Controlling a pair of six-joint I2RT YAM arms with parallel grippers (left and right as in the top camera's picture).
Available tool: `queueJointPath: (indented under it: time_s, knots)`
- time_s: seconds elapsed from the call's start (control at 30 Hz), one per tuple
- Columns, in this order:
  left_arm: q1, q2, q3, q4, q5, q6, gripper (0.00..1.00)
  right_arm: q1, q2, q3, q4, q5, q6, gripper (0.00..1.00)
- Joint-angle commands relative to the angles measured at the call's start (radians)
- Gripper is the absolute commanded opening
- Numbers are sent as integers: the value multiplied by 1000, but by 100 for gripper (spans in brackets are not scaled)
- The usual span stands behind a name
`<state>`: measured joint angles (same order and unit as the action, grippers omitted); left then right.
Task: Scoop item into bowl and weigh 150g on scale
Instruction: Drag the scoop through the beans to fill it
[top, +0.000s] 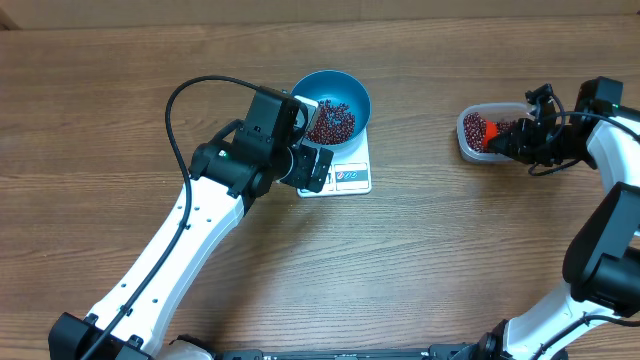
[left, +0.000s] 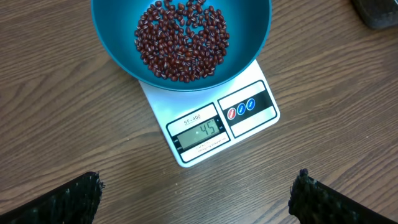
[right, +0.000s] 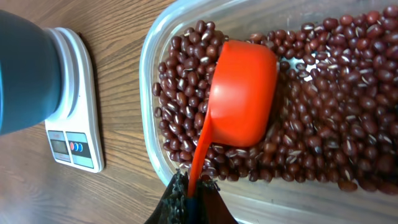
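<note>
The blue bowl (top: 333, 98) (left: 112, 37) stands on the white scale (top: 350, 176) (left: 249, 127) and holds a layer of red-brown beans (left: 181, 40). My left gripper (top: 308, 165) (left: 198, 198) hovers open over the left edge of the scale, nothing between its fingers. To the right, a clear tub (top: 478, 150) (right: 152, 81) is partly filled with the same beans (right: 323, 106). My right gripper (top: 512, 138) (right: 194, 190) is shut on the handle of an orange scoop (right: 241, 93), whose cup lies tipped on the beans in the tub.
Bare wood-grain table surrounds the scale and tub. The left arm's black cable (top: 180, 110) loops over the table left of the bowl. A dark object (left: 378, 12) shows at the top right corner of the left wrist view.
</note>
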<state>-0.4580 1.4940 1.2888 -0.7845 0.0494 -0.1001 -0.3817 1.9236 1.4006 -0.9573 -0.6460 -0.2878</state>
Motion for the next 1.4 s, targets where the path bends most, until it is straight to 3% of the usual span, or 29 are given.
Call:
queueJointPath:
  time_s: [0.0,1.37]
  knots:
    - [0,-10,-3,3,10,18,100,-6,9,-8,-14,-74,3,4]
    - [0,-10,-3,3,10,18,100,-173,9,-8,-41,-268,29,4]
